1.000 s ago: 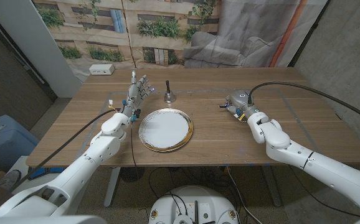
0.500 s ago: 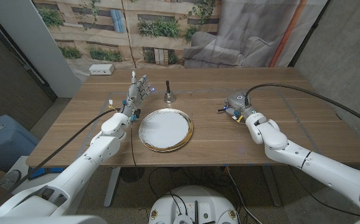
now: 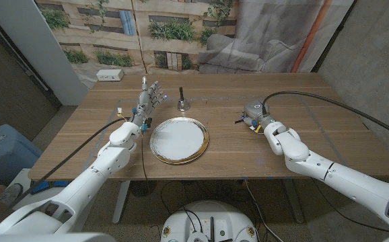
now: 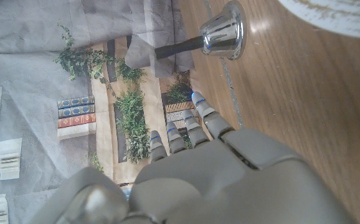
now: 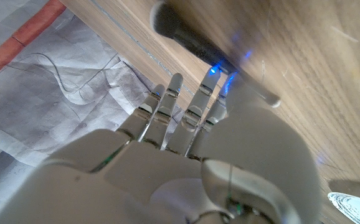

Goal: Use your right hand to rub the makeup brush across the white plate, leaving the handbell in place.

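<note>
- My right hand point(image 3: 256, 115) has slid a little toward the white plate point(image 3: 179, 140) over the last sec and sits lower over the table; small shift, approx. toward the robot's left.
- Makeup brush point(image 5: 189, 38) is pinched between my thumb and fingertips point(image 5: 175, 81) in the right wrist view, dark bristle head at one end, handle running under the hand. In head view a dark tip point(image 3: 237, 120) pokes out on the plate side of the hand.
- Grip state: fingers look mostly closed on the brush; thumb has it too. I'd judge it held.
- Meaning: I'm in the set-down step, no rubbing now; plate looks untouched.
- Handbell point(image 3: 181, 103) stands upright behind the plate, w/ its black handle up, apart from the rim; hasn't moved.
- Left hand point(image 3: 147, 102) waits beside the plate, fingers up and spread, holding nothing, unchanged.
</note>
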`<state>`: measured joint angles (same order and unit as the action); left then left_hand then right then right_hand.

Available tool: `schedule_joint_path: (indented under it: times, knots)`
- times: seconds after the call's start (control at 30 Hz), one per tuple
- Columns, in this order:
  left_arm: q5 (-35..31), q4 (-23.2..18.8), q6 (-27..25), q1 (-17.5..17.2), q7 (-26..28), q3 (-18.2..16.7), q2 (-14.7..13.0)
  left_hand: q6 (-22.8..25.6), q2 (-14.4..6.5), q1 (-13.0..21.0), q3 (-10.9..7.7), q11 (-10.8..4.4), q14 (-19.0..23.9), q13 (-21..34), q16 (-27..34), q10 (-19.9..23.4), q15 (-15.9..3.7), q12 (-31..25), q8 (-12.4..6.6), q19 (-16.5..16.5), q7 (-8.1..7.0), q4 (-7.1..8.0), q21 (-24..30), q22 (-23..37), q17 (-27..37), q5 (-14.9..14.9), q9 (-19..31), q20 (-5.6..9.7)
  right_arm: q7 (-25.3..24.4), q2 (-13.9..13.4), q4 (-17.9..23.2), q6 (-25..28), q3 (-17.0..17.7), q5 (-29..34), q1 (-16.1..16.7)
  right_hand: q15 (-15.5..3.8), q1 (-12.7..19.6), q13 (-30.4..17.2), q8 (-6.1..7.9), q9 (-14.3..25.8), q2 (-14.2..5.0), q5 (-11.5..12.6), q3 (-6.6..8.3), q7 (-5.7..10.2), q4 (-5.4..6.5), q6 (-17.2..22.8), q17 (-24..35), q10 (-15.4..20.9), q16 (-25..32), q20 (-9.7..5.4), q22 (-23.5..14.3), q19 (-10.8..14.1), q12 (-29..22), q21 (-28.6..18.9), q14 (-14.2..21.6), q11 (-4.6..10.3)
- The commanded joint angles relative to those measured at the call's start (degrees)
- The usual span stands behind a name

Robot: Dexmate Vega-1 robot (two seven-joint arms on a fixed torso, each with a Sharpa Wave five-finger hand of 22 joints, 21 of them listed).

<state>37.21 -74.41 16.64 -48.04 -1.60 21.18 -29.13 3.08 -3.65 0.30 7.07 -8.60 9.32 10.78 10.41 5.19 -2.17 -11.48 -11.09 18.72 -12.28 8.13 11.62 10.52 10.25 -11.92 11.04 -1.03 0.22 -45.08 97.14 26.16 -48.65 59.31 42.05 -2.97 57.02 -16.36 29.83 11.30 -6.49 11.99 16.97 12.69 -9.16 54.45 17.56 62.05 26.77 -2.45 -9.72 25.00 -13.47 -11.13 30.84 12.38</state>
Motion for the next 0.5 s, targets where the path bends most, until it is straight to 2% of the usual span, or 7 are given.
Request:
schedule_joint_path:
  times: [0.03,0.17,0.5]
  knots:
    - [0.0,0.0,0.0,0.0,0.0,0.0,0.0,0.1,-0.9,0.0,0.18,-0.43,0.6,0.2,0.2,0.1,-0.75,-0.4,-0.20,0.4,-0.38,0.41,0.4,0.3,0.1,-0.4,0.1,-0.08,1.1,0.0,0.0,0.0,0.1,-0.1,0.0,-8.65,-0.1,-0.2,0.10,0.3,0.18,0.2,-0.18,-0.20,-0.06,0.2,0.0,0.4,-0.3,-0.06,-0.2,-0.5,-0.2,0.0,-0.4,0.19]
    - [0.0,0.0,0.0,0.0,0.0,0.0,0.0,0.1,-0.9,0.0,0.18,-0.37,0.6,0.2,0.2,0.1,-0.78,-0.4,-0.20,0.4,-0.38,0.41,0.4,0.3,0.1,-0.4,0.1,-0.05,1.7,-0.4,0.6,0.0,0.3,-0.2,0.1,-8.65,0.0,-0.3,-0.06,0.3,0.53,0.2,-0.25,-0.15,-0.26,-0.1,0.0,0.3,-0.5,0.17,-0.2,-0.8,-0.1,0.0,-0.8,0.19]
    - [0.0,0.0,0.0,0.0,0.0,0.0,0.0,0.1,-0.9,0.0,0.18,-0.43,0.5,0.2,0.2,0.1,-0.75,-0.4,-0.20,0.4,-0.38,0.41,0.4,0.3,0.1,-0.4,0.1,-0.08,3.5,-0.6,2.2,0.8,1.0,-0.3,0.4,-8.05,-0.2,-0.1,-1.67,0.3,2.07,0.4,-1.29,-0.07,-0.24,-3.5,0.4,-3.5,-0.7,1.16,-0.2,-1.5,1.5,0.1,-2.5,0.07]
